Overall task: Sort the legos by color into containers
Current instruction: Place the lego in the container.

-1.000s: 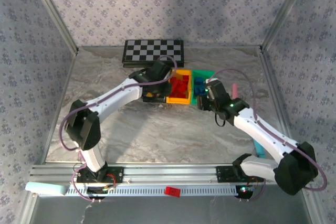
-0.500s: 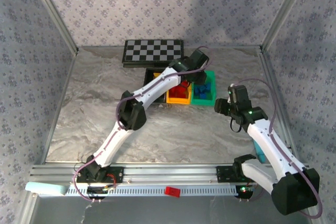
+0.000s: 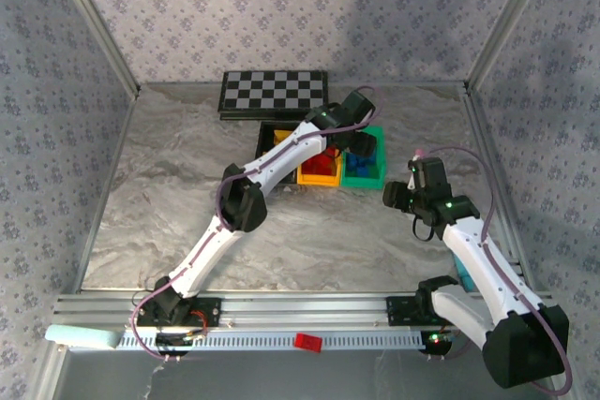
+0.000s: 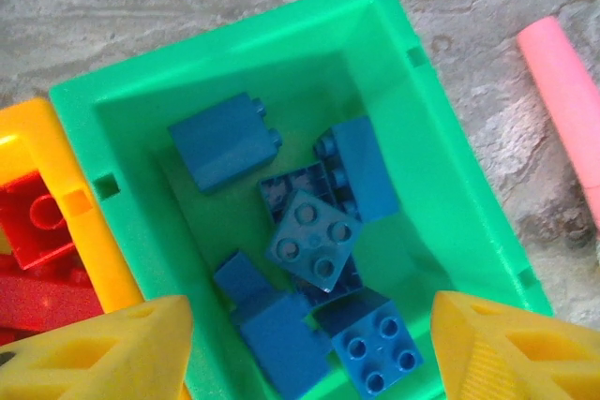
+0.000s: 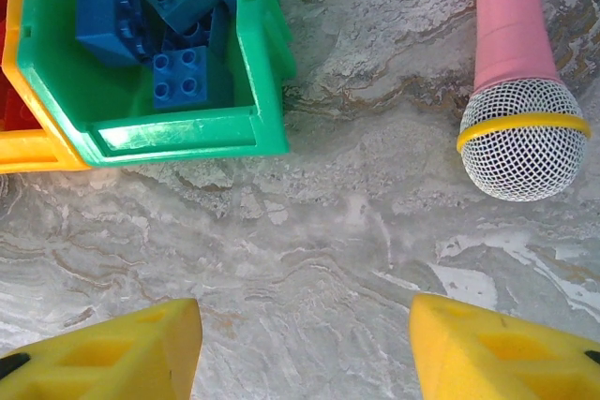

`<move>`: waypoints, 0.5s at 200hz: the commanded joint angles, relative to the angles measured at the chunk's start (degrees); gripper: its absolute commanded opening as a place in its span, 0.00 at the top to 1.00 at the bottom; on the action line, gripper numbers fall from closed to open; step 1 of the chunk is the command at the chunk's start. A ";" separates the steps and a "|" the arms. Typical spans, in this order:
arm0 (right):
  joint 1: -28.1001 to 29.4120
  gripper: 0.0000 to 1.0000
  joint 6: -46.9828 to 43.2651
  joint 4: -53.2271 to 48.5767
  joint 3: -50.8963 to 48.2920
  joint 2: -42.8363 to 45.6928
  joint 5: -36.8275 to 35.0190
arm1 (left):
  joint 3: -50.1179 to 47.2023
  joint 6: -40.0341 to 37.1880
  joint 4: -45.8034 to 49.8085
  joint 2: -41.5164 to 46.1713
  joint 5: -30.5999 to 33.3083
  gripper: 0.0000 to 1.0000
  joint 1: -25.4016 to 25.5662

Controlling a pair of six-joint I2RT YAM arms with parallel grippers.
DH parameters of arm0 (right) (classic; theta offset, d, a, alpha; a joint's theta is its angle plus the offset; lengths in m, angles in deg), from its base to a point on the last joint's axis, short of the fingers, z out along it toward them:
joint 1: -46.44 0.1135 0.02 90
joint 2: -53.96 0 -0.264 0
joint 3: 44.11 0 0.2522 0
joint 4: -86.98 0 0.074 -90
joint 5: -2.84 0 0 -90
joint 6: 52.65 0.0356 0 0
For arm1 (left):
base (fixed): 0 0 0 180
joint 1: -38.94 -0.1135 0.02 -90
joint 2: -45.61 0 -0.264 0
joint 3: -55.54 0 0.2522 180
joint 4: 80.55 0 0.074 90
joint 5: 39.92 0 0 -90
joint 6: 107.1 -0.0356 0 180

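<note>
My left gripper (image 3: pixel 357 143) hangs open over the green bin (image 3: pixel 373 173), its yellow fingertips (image 4: pixel 141 339) spread wide with nothing between them. Below it, several blue legos (image 4: pixel 309 245) lie loose in the green bin (image 4: pixel 225 53). Beside it on the left, the yellow bin (image 3: pixel 317 178) holds red legos (image 4: pixel 37 231). My left arm largely covers the black bin (image 3: pixel 267 128). To the right of the bins, my right gripper (image 3: pixel 396 197) is open above bare marble, and the right wrist view shows the green bin (image 5: pixel 267 53) and blue legos (image 5: pixel 178 81) ahead of its fingers.
A pink microphone (image 5: pixel 511 44) with a mesh head lies on the table right of the green bin, close to my right gripper. A black-and-white checkered board (image 3: pixel 275 91) lies behind the bins. A teal object (image 3: pixel 462 274) sits by the right arm.
My left gripper has swung right from the black and yellow bins to above the green bin and has opened. My right arm has drawn back to the right, away from the green bin.
</note>
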 commanded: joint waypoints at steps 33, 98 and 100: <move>-0.15 0.28 -0.22 1.25 3.63 -2.58 -1.34 | -34.53 -0.71 -16.58 24.39 8.36 0.31 -0.58; -0.79 0.06 -5.71 14.41 0.19 -4.12 -27.59 | -83.73 3.33 -32.82 60.41 18.92 0.22 -11.83; -0.83 0.05 -6.12 15.74 -0.40 -4.25 -28.43 | -84.70 3.41 -32.86 61.28 19.07 0.22 -12.47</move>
